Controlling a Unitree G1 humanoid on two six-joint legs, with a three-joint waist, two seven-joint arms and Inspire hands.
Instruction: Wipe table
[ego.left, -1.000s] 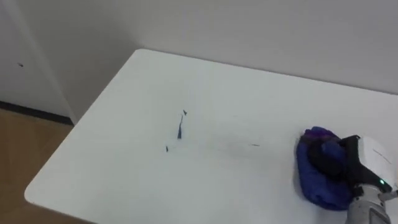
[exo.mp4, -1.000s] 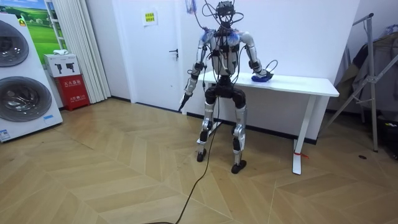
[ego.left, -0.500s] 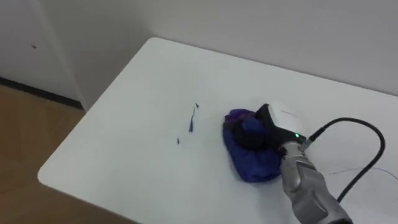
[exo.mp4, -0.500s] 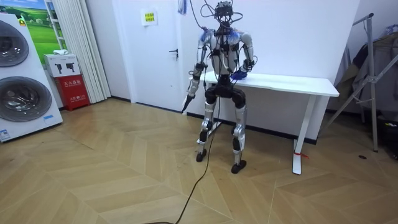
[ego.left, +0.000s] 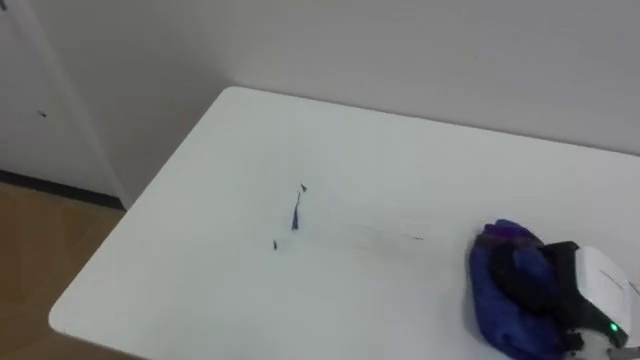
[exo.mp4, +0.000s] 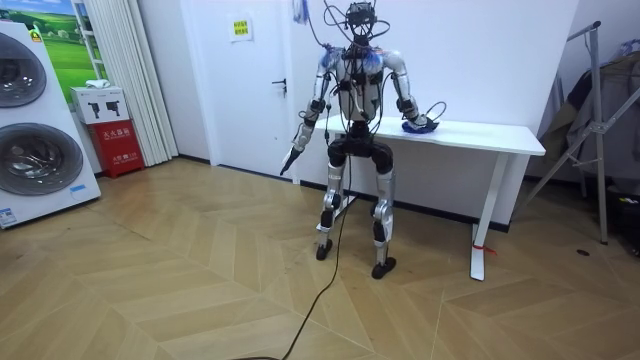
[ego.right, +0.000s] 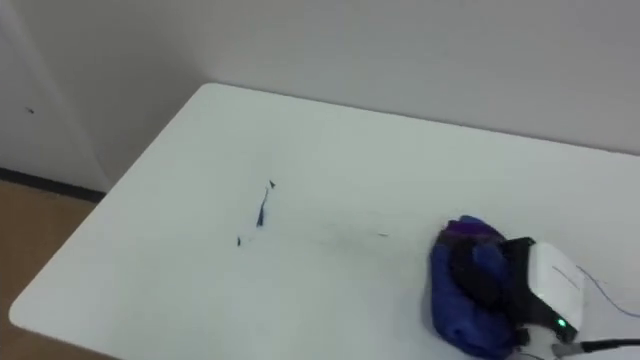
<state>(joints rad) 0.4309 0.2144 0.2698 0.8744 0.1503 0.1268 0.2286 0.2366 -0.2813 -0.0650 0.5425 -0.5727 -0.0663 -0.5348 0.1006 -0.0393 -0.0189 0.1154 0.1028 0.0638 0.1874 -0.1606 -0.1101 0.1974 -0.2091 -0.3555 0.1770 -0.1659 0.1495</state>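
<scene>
The right hand (ego.left: 588, 290) pressed on the blue cloth (ego.left: 492, 288), its dark fingers curled into it, on the right part of the table (ego.left: 200, 290). The cloth looked soft and light, probably best bunched from above. Dark marks (ego.left: 296, 214) lay well apart to the left, with bare top between and the table's edges beyond them. The left hand (exo.mp4: 291, 158) hung beside the body.

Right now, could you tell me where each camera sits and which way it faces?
Left eye view: on the head, looking down at the white table; right hand on the blue cloth shows.
Right eye view: beside it, sharing that table, cloth and dark marks.
Room view: across the floor, facing the whole robot at the table; left hand hangs.
</scene>
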